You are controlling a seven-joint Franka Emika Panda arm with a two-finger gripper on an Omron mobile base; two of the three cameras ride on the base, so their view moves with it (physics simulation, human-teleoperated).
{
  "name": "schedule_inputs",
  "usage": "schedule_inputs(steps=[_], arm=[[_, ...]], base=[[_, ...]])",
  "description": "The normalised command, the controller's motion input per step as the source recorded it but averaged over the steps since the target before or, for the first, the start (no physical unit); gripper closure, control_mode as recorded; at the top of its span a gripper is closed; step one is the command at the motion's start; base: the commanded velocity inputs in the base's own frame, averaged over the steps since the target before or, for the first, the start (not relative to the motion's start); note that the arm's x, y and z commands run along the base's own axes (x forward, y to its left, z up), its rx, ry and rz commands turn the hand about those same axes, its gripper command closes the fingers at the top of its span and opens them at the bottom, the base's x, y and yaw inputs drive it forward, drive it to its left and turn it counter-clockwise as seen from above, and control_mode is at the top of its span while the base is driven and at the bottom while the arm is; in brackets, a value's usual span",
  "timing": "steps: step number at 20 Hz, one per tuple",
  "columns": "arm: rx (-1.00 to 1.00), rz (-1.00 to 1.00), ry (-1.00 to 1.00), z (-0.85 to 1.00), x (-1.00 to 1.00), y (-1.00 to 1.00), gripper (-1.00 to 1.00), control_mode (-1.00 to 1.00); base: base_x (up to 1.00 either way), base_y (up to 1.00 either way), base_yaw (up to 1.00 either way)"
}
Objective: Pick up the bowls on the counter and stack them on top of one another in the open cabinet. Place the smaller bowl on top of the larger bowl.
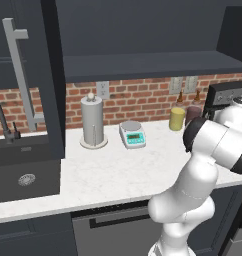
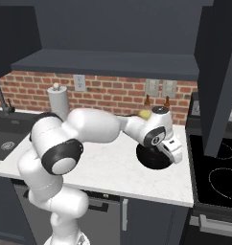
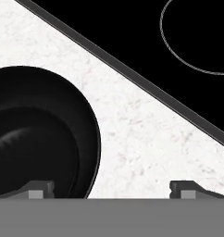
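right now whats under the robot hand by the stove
A black bowl sits on the white counter, beside the stove. The hand covers part of it in the right base view; a second bowl beneath cannot be ruled out.

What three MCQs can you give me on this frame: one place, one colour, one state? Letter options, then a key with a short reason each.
1. Where is the bowl the gripper hovers over?
A. in the sink
B. on the counter near the stove
C. on the cabinet shelf

2. What colour is the paper towel roll?
A. grey
B. red
C. yellow

3. How are the gripper's fingers?
A. shut on the bowl
B. shut on nothing
C. open

Key:
1 B: the right base view shows the bowl on white stone beside the cooktop.
2 A: the left base view shows a grey roll by the brick wall.
3 C: in the hand view the fingertips stand wide apart, one over the bowl and one over bare counter.
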Motion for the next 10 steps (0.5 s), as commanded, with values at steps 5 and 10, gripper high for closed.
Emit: schedule_inputs(steps=[5,10], arm=[[0.0,0.01,0.0,0.0,0.28,-0.22,-1.0,-1.0],[0.01,0.01,0.04,-0.07,0.2,0.0,-1.0,-1.0]], base=[[0.0,0.0,0.0],[0.0,0.0,0.0]])
